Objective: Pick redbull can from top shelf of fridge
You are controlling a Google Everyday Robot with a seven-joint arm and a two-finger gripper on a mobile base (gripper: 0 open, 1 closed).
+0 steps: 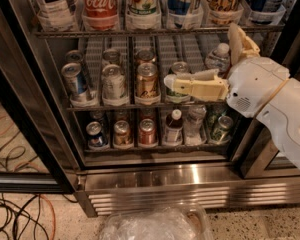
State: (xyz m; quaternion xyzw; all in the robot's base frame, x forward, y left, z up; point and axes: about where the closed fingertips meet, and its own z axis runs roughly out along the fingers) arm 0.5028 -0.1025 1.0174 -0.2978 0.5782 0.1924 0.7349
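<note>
The fridge [190,181] stands open in front of me. Its top shelf [155,32], a wire rack, holds mostly cans, among them a Coca-Cola can [98,1]. No redbull can shows plainly on that rack. A blue-and-silver can [74,82] stands at the left of the rack below; I cannot tell whether it is the redbull can. My gripper [201,55] is at the right, in front of the middle rack, open and empty. One finger [192,86] points left across the cans, and the other finger [241,41] points up.
The middle rack holds several cans and a water bottle [217,56]. The lower rack [155,146] holds short cans and small bottles. A black door frame [25,119] runs down the left. Cables [15,216] lie on the floor at left. Crumpled clear plastic [155,224] sits at the bottom centre.
</note>
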